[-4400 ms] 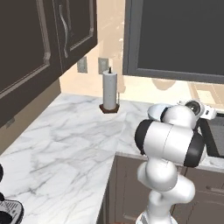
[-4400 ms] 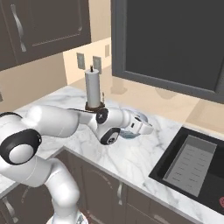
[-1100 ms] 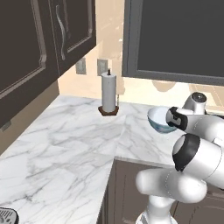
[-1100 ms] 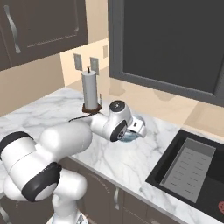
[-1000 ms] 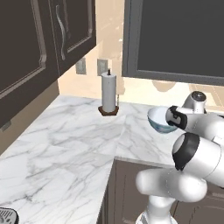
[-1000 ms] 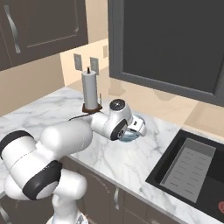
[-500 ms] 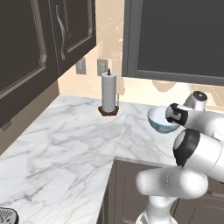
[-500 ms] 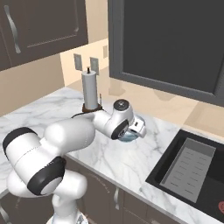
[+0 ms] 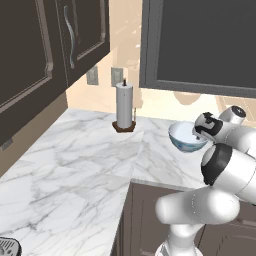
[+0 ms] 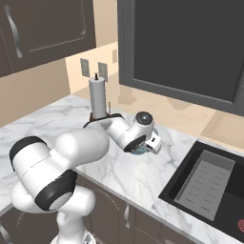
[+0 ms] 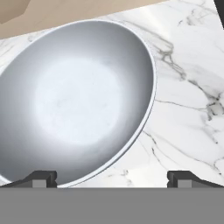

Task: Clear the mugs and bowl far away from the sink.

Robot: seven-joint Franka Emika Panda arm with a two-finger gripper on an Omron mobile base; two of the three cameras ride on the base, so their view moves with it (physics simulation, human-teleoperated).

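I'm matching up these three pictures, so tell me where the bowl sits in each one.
Left base view: bowl at right of centre, beside the robot's wrist.
Right base view: bowl near centre, mostly hidden behind the wrist.
Hand view: bowl fills the upper left.
Shared landmark: the paper towel roll in both base views.

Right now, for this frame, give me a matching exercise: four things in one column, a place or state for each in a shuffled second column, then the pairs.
Things:
1. wide pale blue-grey glossy bowl
2. tall white paper towel roll
3. black recessed sink
4. robot's pincer

Places or states:
A. upright on a dark base by the back wall
B. open, just above the bowl
C. holds a ribbed grey tray
D. on the marble counter under the hand

Pairs: 1-D, 2-A, 3-C, 4-B
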